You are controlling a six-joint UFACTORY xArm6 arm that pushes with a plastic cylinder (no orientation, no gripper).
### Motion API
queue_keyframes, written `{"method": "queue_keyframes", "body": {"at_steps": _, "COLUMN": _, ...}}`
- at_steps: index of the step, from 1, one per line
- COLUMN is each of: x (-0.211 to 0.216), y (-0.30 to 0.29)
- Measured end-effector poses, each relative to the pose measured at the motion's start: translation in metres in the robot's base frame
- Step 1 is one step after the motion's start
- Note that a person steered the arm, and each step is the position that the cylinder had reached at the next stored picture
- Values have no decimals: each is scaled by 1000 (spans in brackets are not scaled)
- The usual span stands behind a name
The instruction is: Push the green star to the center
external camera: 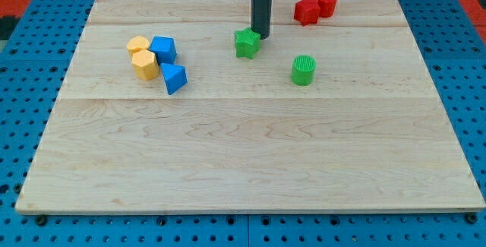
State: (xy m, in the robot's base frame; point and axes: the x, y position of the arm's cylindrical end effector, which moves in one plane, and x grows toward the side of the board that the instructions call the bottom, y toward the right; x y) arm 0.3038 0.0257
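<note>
The green star [246, 43] lies on the wooden board [250, 148], a little above the board's middle and slightly left of centre. My tip [260, 36] stands just to the star's upper right, touching or almost touching its edge. The dark rod rises from there out of the view's top.
A green cylinder [303, 70] stands to the star's lower right. A red star-like block [306, 11] and a red cylinder [326, 3] sit together at the top right. At the left are two yellow blocks [141, 56], a blue block [163, 49] and a blue wedge [175, 77].
</note>
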Motion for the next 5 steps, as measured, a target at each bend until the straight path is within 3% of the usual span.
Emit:
{"method": "queue_keyframes", "body": {"at_steps": 4, "x": 3, "y": -49}}
{"method": "queue_keyframes", "body": {"at_steps": 5, "x": 3, "y": -27}}
